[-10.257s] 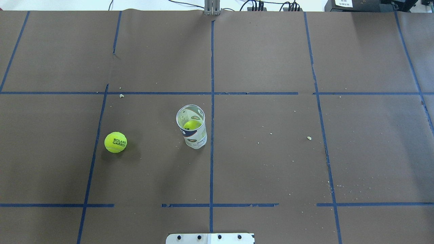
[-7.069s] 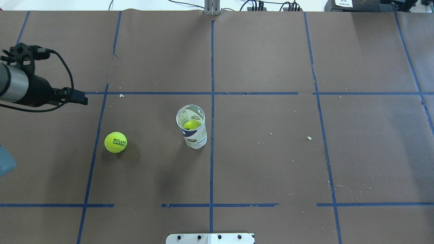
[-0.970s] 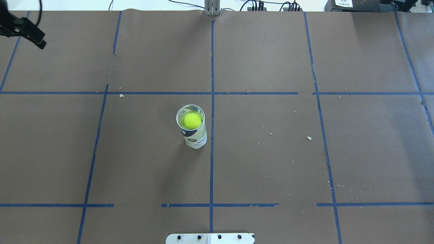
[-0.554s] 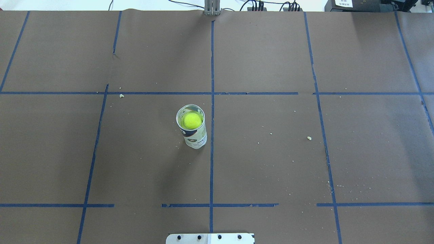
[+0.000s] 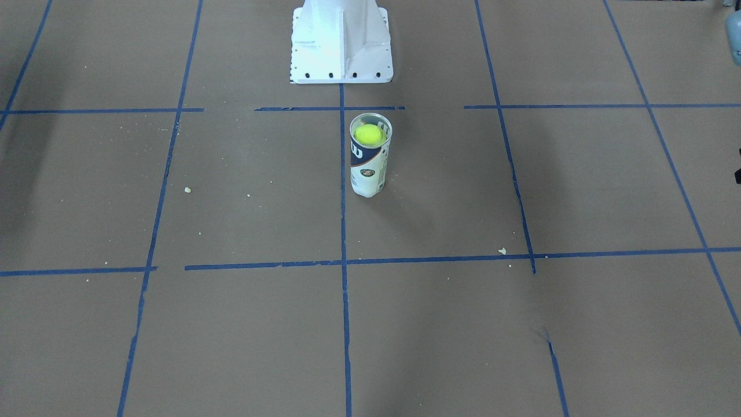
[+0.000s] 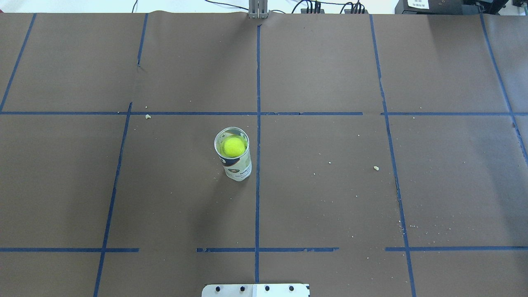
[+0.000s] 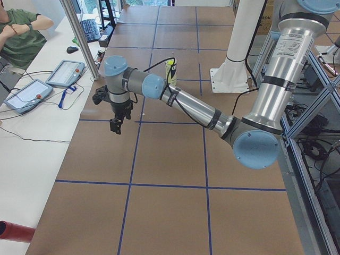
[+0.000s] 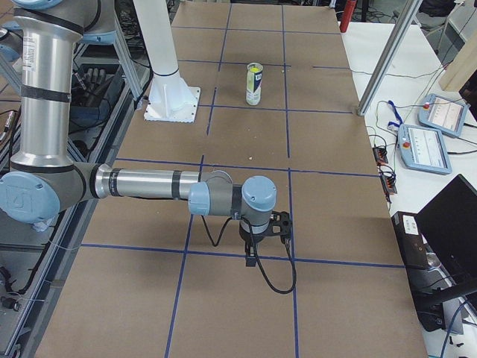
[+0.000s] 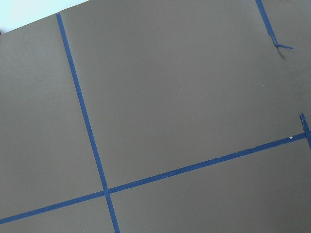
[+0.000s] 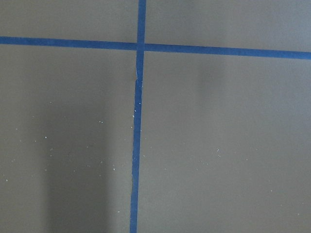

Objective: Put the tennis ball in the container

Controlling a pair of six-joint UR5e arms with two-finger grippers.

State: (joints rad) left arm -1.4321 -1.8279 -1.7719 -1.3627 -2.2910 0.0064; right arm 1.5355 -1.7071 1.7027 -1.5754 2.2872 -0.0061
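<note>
The clear container with its white and navy label stands upright near the table's middle, beside the centre tape line. A yellow-green tennis ball sits inside it close to the open mouth, also seen from the front as the ball in the tube. The left gripper hangs over the table's left end, far from the tube; I cannot tell whether it is open or shut. The right gripper points down over the right end, far from the tube; its state cannot be told either.
The white pedestal stands at the robot's edge of the table. Blue tape lines grid the brown paper, with small crumbs scattered about. An operator and tablets are at the side desk beyond a metal post.
The ball that lay left of the tube ten seconds ago now rests inside it. The left gripper, at the overhead view's top left corner earlier, has left that view.
</note>
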